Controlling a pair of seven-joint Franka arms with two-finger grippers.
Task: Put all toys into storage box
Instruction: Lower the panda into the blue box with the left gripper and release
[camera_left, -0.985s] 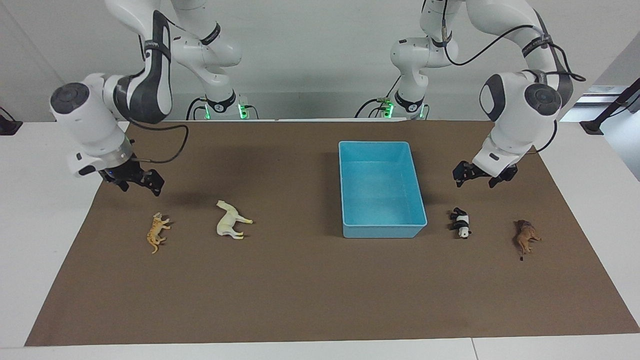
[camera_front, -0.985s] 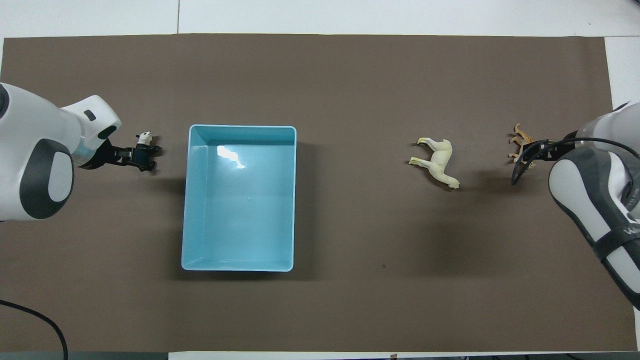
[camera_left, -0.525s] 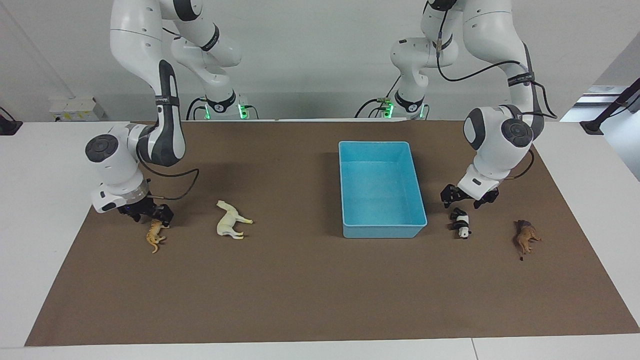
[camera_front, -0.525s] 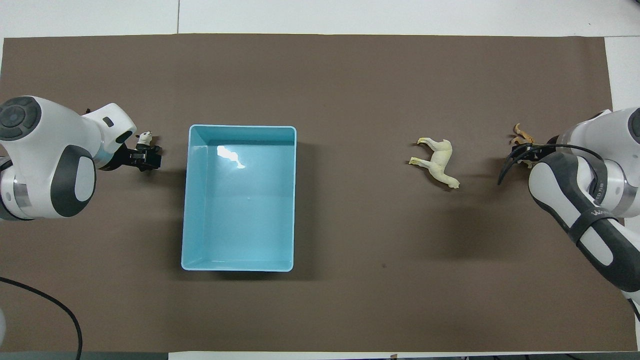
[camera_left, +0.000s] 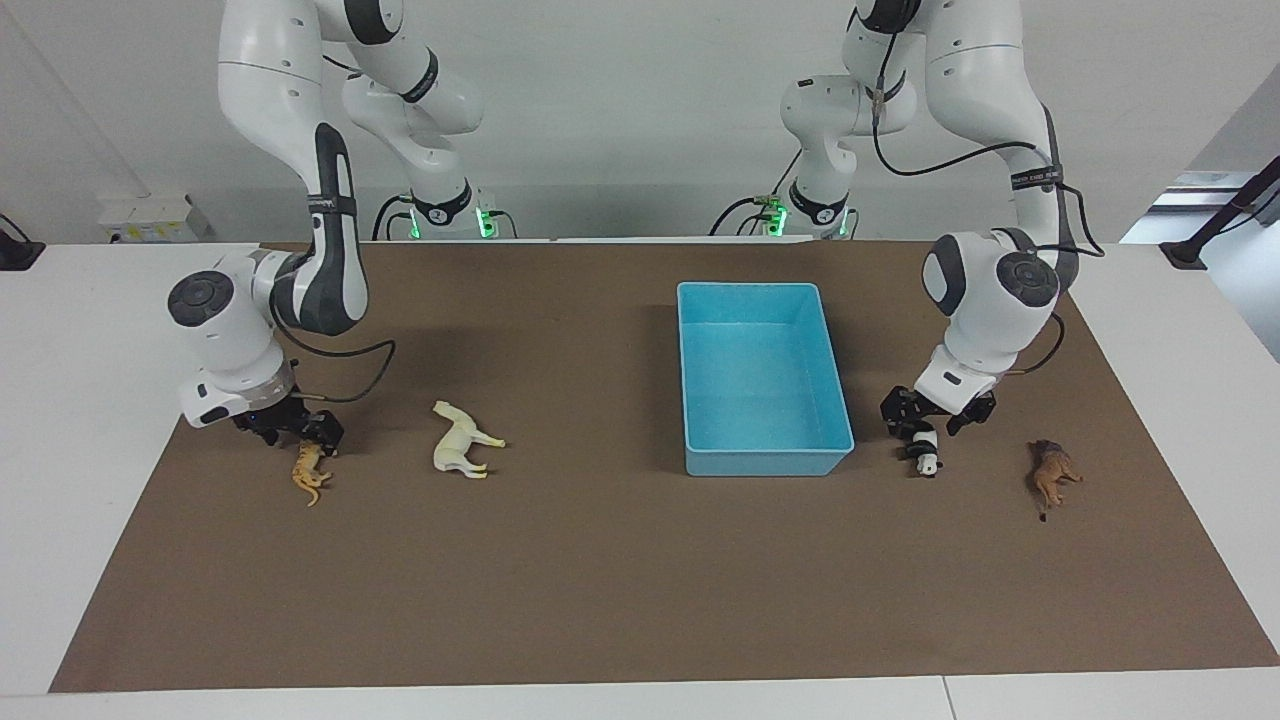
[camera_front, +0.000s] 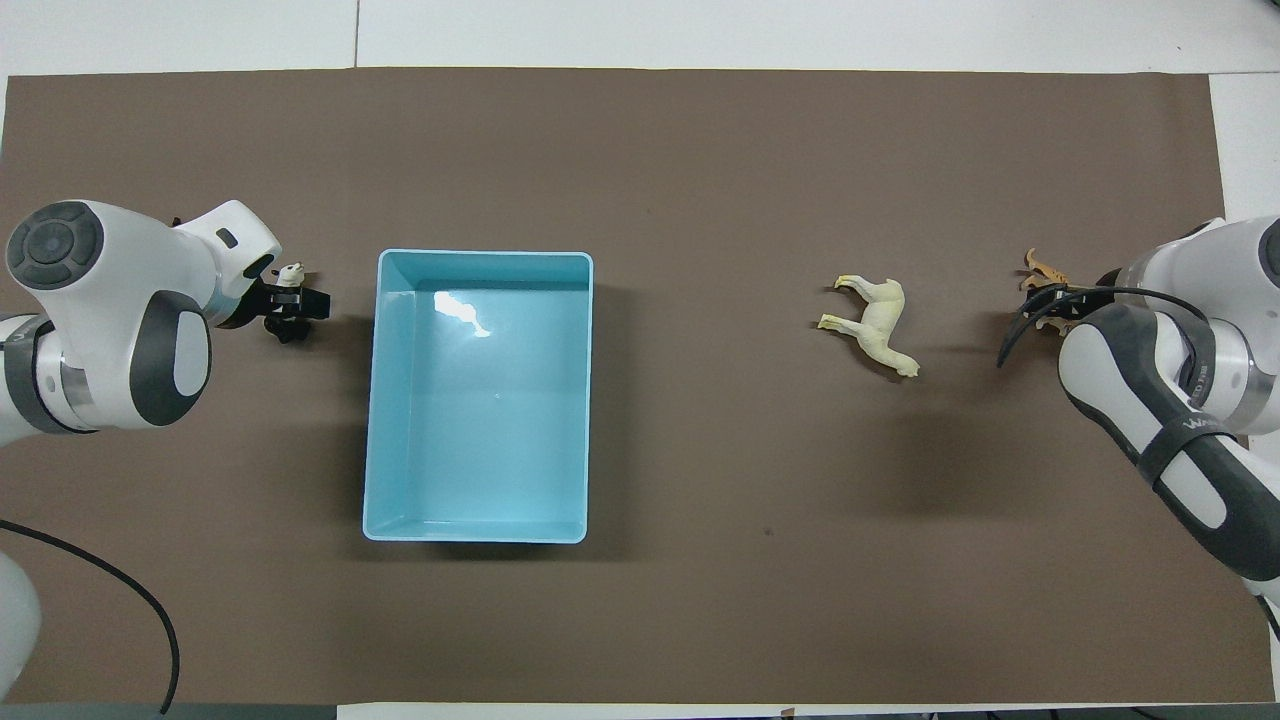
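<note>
Robotics lab. 2 white Franka arms bolted at the worktop (camera_left: 1150, 400) edge, green status LEDs (camera_left: 485, 222) at the bases, exposed cabling (camera_left: 940, 150), plain brown mat (camera_left: 600, 560) on the white worktop, bare white wall (camera_left: 620, 90).

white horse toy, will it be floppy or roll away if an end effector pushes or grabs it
The horse looks like moulded plastic, so probably stiff and light. It lies on its side on the brown mat, legs out, so it should slide or spin rather than roll. Its thin legs offer a poor grip; the body seems safer.
</note>
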